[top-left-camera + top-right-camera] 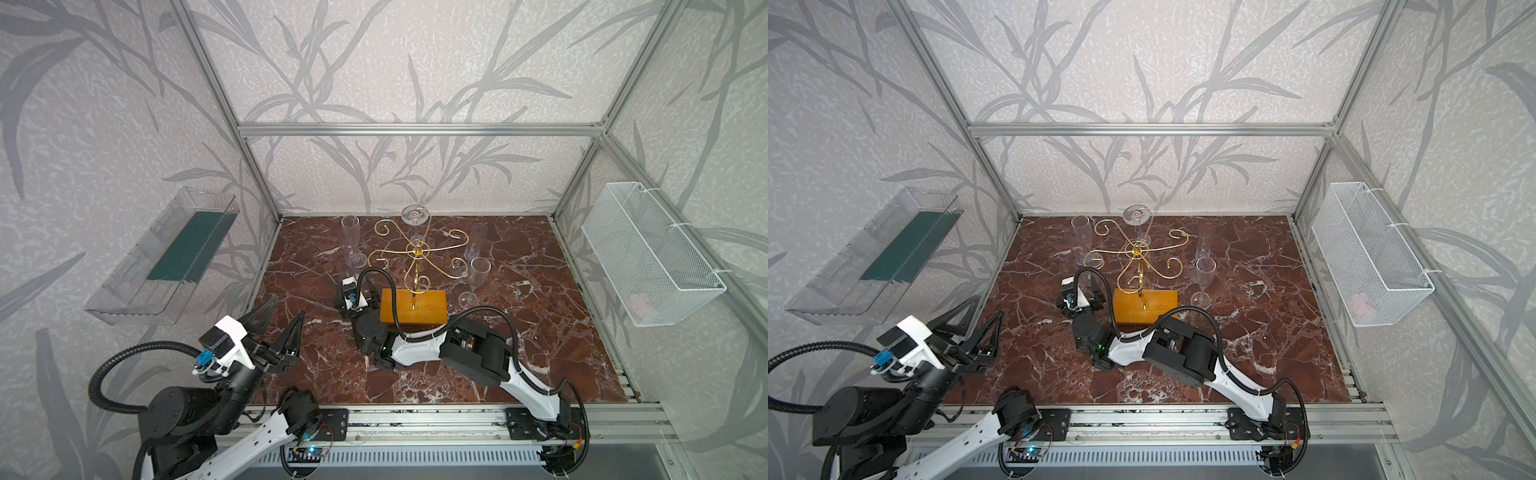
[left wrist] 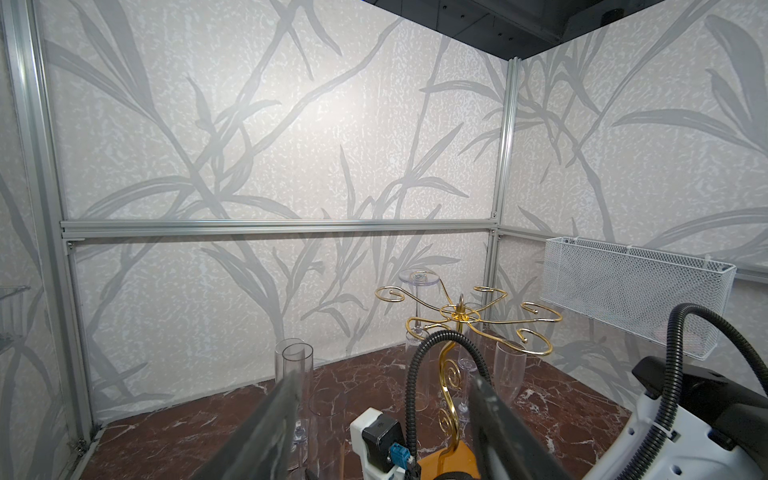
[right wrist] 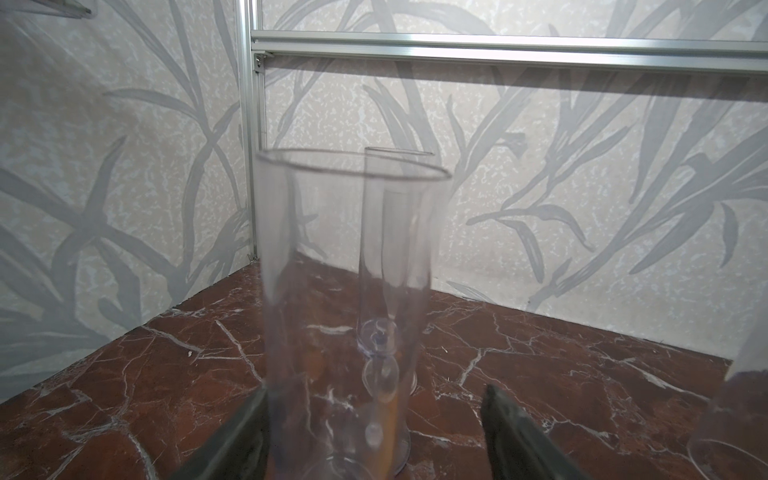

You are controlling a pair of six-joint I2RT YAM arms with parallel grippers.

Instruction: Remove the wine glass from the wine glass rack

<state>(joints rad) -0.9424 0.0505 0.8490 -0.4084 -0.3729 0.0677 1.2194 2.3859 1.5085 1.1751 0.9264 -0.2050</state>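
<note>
top views: a marble top (image 1: 519, 353) is enclosed by patterned walls, and both arms are based at its near edge.
clear bin (image 1: 166, 257): hung on the left wall, well apart from the work.
left gripper (image 1: 287, 305): held above the marble at the left; its jaws are spread wide and nothing is held between them.
far flute (image 3: 395, 232): stood upright near the back left corner.
near flute (image 3: 349, 270): seen upright between the fingers in the right wrist view, just left of the rack's base. it appears to be stood on the marble, though its foot is hard to make out.
right gripper (image 3: 374, 388): reached across the middle; its jaws are parted wider than the near flute, with a clear gap on one side, so no grip is judged.
wine glass rack (image 1: 417, 249): gold wire on an orange wooden base; the other scroll arms are seen bare.
wine glass (image 1: 415, 214): hung upside down by its foot from the rearmost scroll arm.
right flutes (image 1: 478, 272): two stood upright just right of the rack.
mesh basket (image 1: 652, 257): fixed on the right wall.
step in hand: a flute is judged to be set down and let go; one glass is left on the rack.
next move: the right gripper should be backed off without the near flute being tipped, then raised to the hung glass. its stem must be gripped and its foot slid outward along the arm.
</note>
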